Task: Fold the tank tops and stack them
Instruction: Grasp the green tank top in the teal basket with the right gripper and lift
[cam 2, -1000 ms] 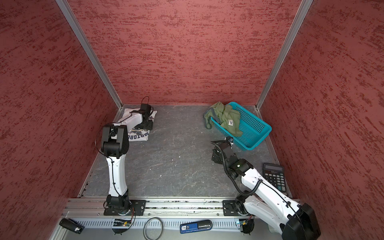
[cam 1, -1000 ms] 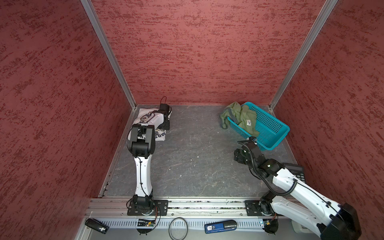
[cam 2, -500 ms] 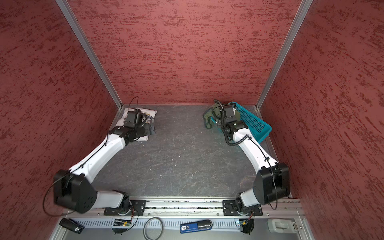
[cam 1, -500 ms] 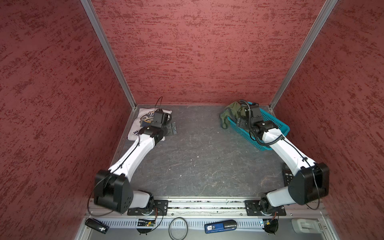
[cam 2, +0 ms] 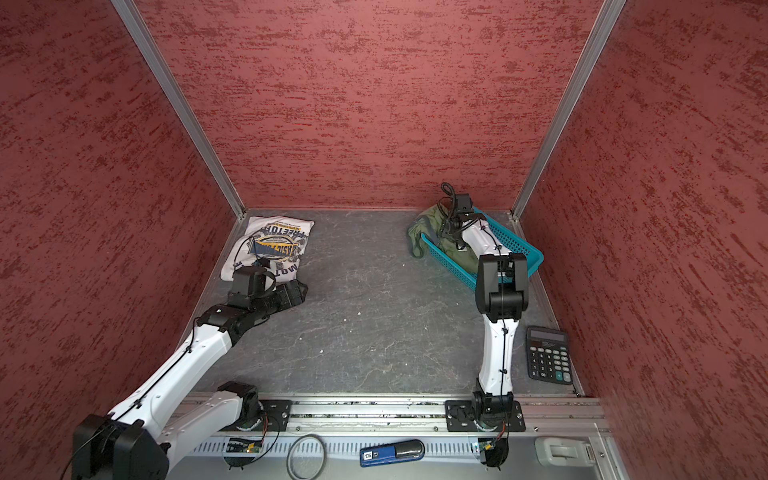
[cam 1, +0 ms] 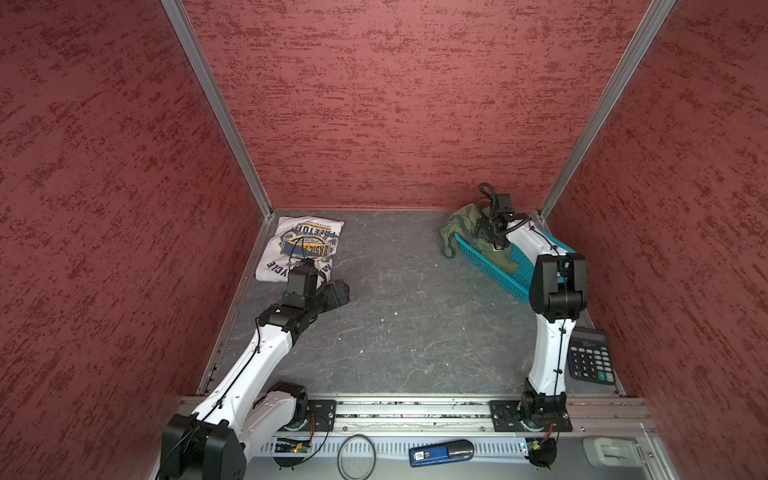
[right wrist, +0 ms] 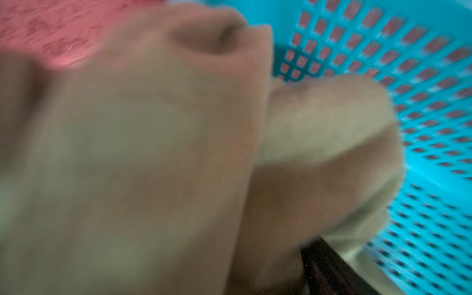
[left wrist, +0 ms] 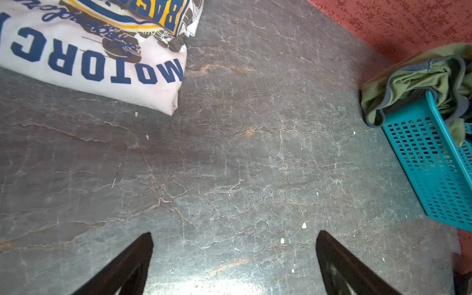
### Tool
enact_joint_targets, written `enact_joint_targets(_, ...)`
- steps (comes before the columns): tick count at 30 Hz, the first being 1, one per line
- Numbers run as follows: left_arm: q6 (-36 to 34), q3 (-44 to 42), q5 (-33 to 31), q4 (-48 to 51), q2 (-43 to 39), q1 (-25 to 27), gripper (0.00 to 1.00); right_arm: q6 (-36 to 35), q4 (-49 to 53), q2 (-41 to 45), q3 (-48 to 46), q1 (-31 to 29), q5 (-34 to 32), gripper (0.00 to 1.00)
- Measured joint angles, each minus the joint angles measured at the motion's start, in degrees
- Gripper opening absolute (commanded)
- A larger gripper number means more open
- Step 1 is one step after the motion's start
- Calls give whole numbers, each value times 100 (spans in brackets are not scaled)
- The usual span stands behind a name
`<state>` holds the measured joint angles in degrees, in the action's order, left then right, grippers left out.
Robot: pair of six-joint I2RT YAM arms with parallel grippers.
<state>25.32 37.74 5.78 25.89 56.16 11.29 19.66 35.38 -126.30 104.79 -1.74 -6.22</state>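
Note:
The white tank top (cam 1: pixel 303 249) (cam 2: pixel 272 247) lies folded at the back left of the table, its navy and yellow print up; its near corner (left wrist: pixel 89 51) shows in the left wrist view. My left gripper (cam 1: pixel 338 293) (cam 2: pixel 297 293) (left wrist: pixel 233 236) hovers open over bare table just in front of it, touching nothing. The olive tank top (cam 1: pixel 461 226) (cam 2: pixel 428 226) (left wrist: pixel 419 79) is crumpled in the teal basket (cam 1: pixel 494 270) (cam 2: pixel 515 245), part hanging over the rim. My right gripper (cam 1: pixel 486 239) (cam 2: pixel 451 232) is down in that cloth (right wrist: pixel 127 153). The blurred cloth hides all but one dark finger (right wrist: pixel 329 265).
The basket (left wrist: pixel 431 166) (right wrist: pixel 408 76) stands at the back right against the red wall. A black calculator (cam 1: pixel 590 359) (cam 2: pixel 548 357) lies at the front right. Off the table, a blue device (cam 1: pixel 440 452) and a cable ring (cam 1: pixel 356 456) lie by the front rail.
My left gripper has drawn back off the white tank top toward the front. My right arm has swung from the table's middle right to the basket and come down onto the olive cloth.

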Motion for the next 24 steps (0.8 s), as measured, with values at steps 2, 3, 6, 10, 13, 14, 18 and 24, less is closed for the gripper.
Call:
enact_joint_targets(2,26,-15,22,-28,0,-4,100,-57,81,-251,214,59,-92,41)
enact_joint_targets(3,39,-17,22,-28,0,-4,100,-79,120,-321,282,79,-179,32)
enact_joint_targets(6,61,-22,24,-31,0,-7,100,-90,321,-487,610,138,-485,14)
enact_joint_targets(10,72,-24,35,-31,-2,-9,100,-66,389,-382,741,225,-890,10)
enact_joint_targets(13,81,-24,33,-22,-2,-11,100,-70,302,57,413,210,-1121,6)
enact_joint_targets(14,81,-22,31,-15,-2,-11,100,-68,295,247,286,186,-1202,5)
enact_joint_targets(18,81,17,24,70,-68,-39,100,-101,109,1217,-195,7,-1541,2)
enact_joint_targets(24,90,114,35,199,-227,-50,100,-140,-199,2518,-538,-448,-1950,0)
